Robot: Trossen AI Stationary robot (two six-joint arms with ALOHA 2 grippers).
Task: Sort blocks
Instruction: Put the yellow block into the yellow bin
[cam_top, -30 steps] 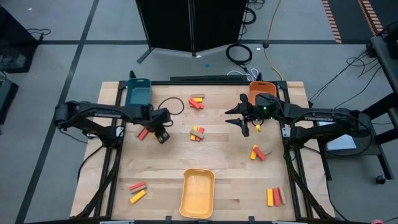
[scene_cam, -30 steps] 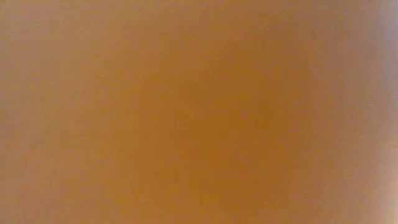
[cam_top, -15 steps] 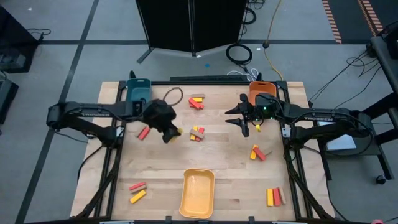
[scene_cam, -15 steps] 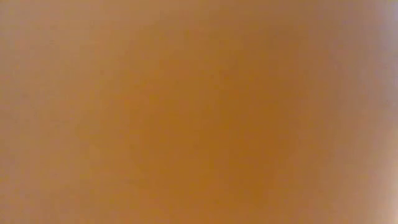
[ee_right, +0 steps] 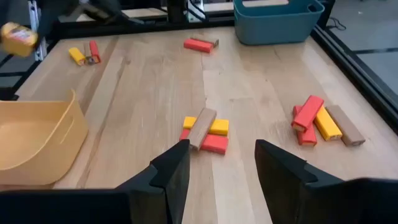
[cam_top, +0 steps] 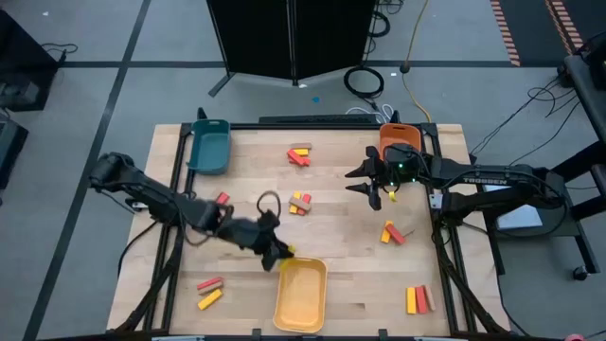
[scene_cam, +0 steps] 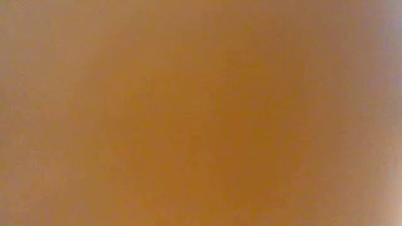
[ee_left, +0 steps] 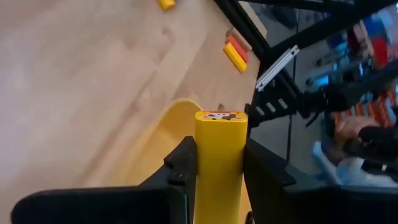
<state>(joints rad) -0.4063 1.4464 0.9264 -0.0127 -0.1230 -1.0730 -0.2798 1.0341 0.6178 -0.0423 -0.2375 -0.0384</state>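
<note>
In the high view the left tool point(cam_top: 281, 254) sits low of centre in the frame, clenched on a yellow block point(cam_top: 288, 252) right at the upper left corner of the yellow tray point(cam_top: 301, 317); the left wrist view shows that block point(ee_left: 219, 168) pinched upright between the two dark fingers point(ee_left: 184, 163), with the tray's rim just beyond it. The right tool point(cam_top: 364, 184) hangs in the upper right part of the frame beside the orange tray point(cam_top: 390, 134), its fingers point(ee_right: 171, 169) spread apart with nothing between them. The teal tray point(cam_top: 209, 148) stands at the worktop's point(cam_top: 350, 256) upper left edge. Blocks lie in loose groups: a stack at centre point(cam_top: 302, 203), one near the top edge point(cam_top: 300, 154), a pair right of centre point(cam_top: 391, 233), three by the lower right edge point(cam_top: 418, 299), three by the lower left edge point(cam_top: 209, 292), and a red one point(cam_top: 222, 199) at left. A wide bare stretch of worktop lies between the yellow tray and the lower right blocks. The low view shows only a uniform orange blur.
</note>
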